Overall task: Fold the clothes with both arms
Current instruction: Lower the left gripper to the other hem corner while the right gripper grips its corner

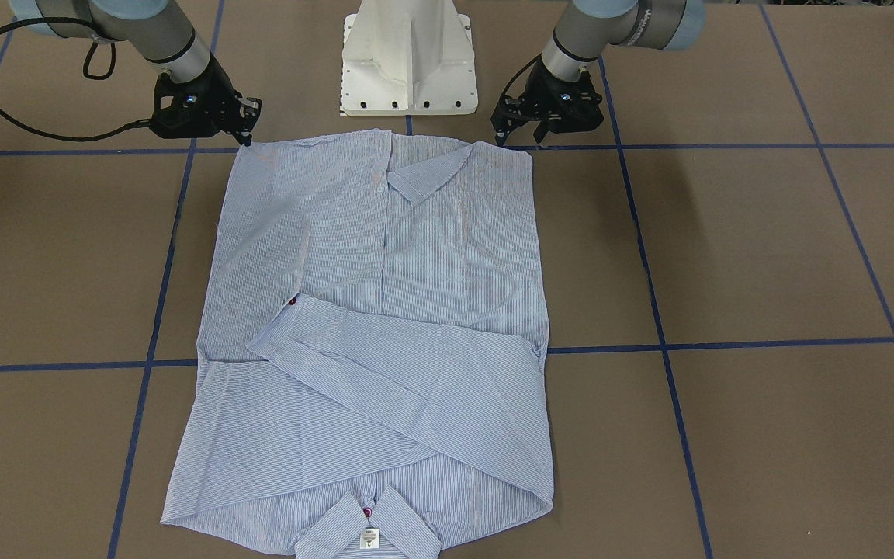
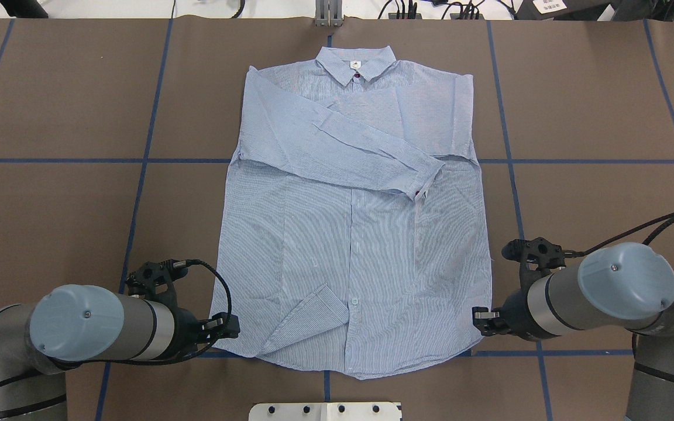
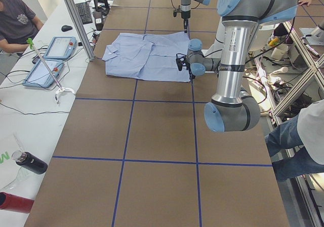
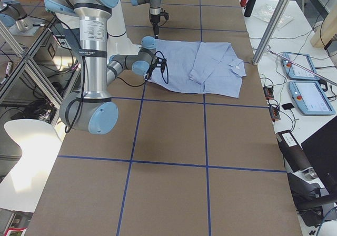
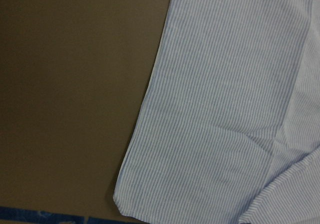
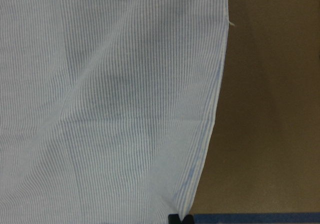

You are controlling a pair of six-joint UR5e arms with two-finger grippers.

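The clothes are one light blue striped shirt [image 1: 385, 310] [image 2: 348, 245] lying flat on the brown table, collar [image 2: 356, 61] far from me and hem toward me. Both sleeves are folded across the chest, and one hem flap [image 2: 313, 321] is turned up. My left gripper [image 1: 521, 133] [image 2: 229, 327] hovers at the hem's left corner and looks open. At the hem's right corner my right gripper [image 1: 249, 128] [image 2: 480, 321] is shut. Only the right one seems to hold cloth. The left wrist view shows the shirt's corner [image 5: 125, 199] with no fingers in sight. The right wrist view shows the shirt's side edge [image 6: 210, 124].
The white pedestal base [image 1: 408, 62] stands just behind the hem. Blue tape lines [image 2: 138, 161] grid the table. In the exterior left view a side table carries tablets [image 3: 55, 47] and bottles [image 3: 30, 163], with a seated person [image 3: 15, 22] behind it. Metal frame poles [image 4: 274, 25] stand at the table's edge.
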